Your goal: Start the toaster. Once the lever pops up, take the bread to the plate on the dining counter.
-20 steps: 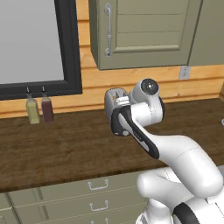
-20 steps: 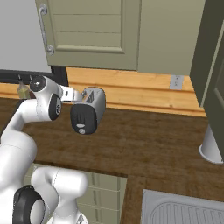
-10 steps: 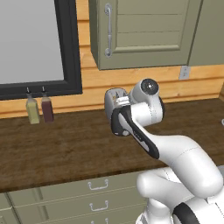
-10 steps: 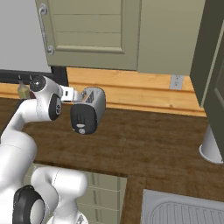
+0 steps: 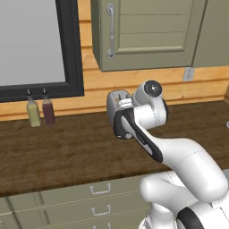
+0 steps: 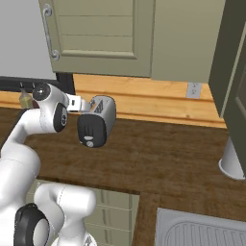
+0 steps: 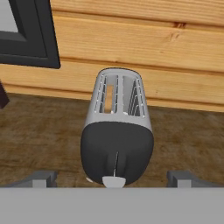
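The toaster (image 7: 117,131) stands on the brown wood counter against the wooden wall, its black end panel facing my hand. Its lever (image 7: 114,180) sits low on that panel. The bread (image 7: 109,97) shows as a tan sliver deep in the left slot. My gripper (image 7: 111,178) is open, fingertips (image 7: 41,177) far apart on either side of the panel, touching nothing. From the right base view the toaster (image 6: 98,122) sits just beyond my gripper (image 6: 82,105). In the left base view my arm covers part of the toaster (image 5: 116,99). The plate and the dining counter are out of view.
Two small bottles (image 5: 33,112) (image 5: 48,111) stand at the wall under a dark-framed window (image 5: 71,49). Olive cabinets (image 6: 101,33) hang above. A wall outlet (image 6: 193,90), a white cylinder base (image 6: 233,161) and a grey drainboard (image 6: 202,230) lie to the right.
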